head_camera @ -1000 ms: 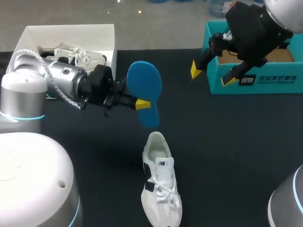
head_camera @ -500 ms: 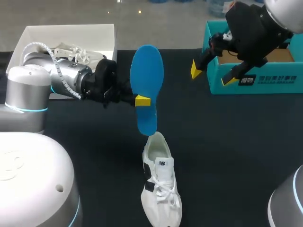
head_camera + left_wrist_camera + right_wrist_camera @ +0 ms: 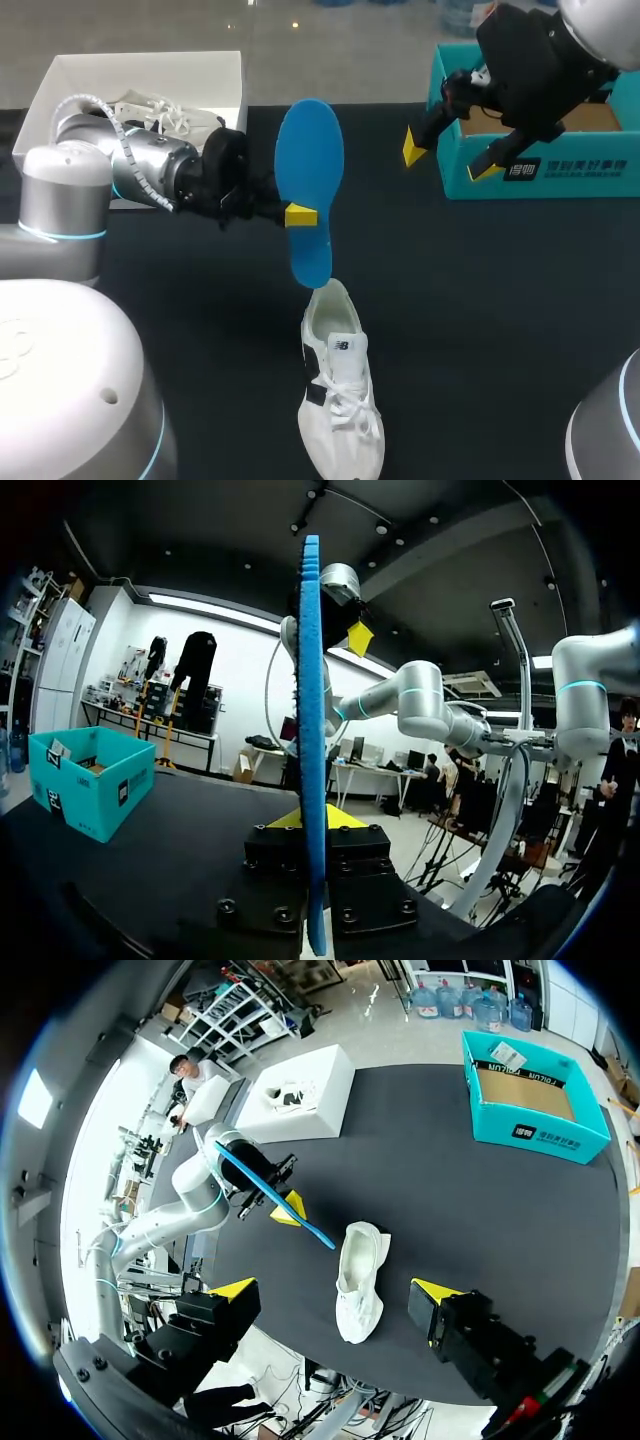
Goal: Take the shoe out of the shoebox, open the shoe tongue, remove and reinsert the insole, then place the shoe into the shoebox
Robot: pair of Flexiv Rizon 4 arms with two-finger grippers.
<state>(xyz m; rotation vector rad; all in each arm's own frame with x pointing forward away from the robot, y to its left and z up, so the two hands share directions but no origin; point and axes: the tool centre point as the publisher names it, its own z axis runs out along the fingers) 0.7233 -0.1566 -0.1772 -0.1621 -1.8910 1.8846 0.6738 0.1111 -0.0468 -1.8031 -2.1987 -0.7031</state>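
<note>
Item 1: white shoe (image 3: pixel 340 390), 1 piece, lay on the dark desk (image 3: pixel 500 320) nearest the robot, outside both boxes, heel end pointing away. Item 2: blue insole (image 3: pixel 310 190), held upright, lower end near the shoe's heel; left end effector (image 3: pixel 300 215) clamped narrowly on it. Item 3: right end effector (image 3: pixel 448 158), fingers spread wide, nothing held, hovering beside the teal shoebox (image 3: pixel 540 160). Item 4: white box (image 3: pixel 140 70), far left, containing a second shoe (image 3: pixel 160 112).

The insole (image 3: pixel 310 180) hides one yellow tip of our left gripper (image 3: pixel 300 214). Our right arm (image 3: pixel 540 60) covers part of the teal box (image 3: pixel 560 165), and our left arm (image 3: pixel 130 170) part of the second shoe (image 3: pixel 150 105) in the white box (image 3: pixel 150 60)
</note>
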